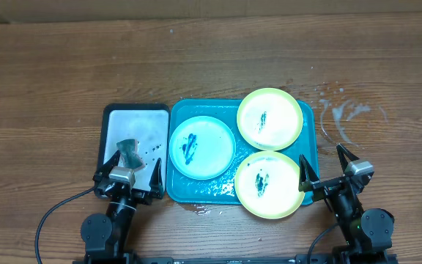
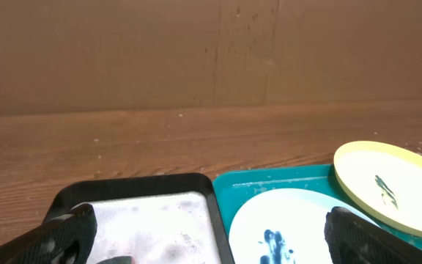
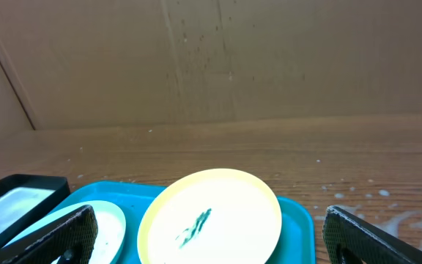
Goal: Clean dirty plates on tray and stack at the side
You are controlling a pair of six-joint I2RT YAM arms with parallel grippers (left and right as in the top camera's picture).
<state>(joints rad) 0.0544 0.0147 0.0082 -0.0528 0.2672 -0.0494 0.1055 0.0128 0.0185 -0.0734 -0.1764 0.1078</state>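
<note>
At the near edge of the table (image 1: 50, 88), my left gripper (image 1: 135, 161) hangs over the near end of the black-rimmed white tray (image 1: 102, 139). Its jaws are splayed wide and grip nothing. From overhead, a crumpled grey-teal wad (image 1: 127, 147) lies in that tray between my spread fingertips. I cannot tell whether it is a sponge or a cloth, but I do not touch it. My right gripper (image 1: 320, 152) is spread just as wide and is empty too. It sits by the right near corner of the teal tray (image 1: 189, 189), one finger close to the near yellow-green plate (image 1: 268, 184).

That plate sits in the tray's right near corner and overhangs the near rim onto the wood, with a dark teal smear at its centre. A small wet patch (image 1: 200, 209) marks the table just outside the same rim.

A little farther in, the light blue-rimmed plate (image 1: 202, 146) lies in the tray's left half, next to the black-rimmed tray, and it is smeared as well. Farthest, the second yellow-green plate (image 1: 269, 119) fills the right far corner, its edge riding over the far rim. It is also smeared, and it meets or nearly meets the near one. The three plates lie side by side on the tray.

Right of the tray, pale splashes (image 1: 346, 114) spot the wood. Beyond the table stands a brown cardboard wall (image 2: 211, 51).
</note>
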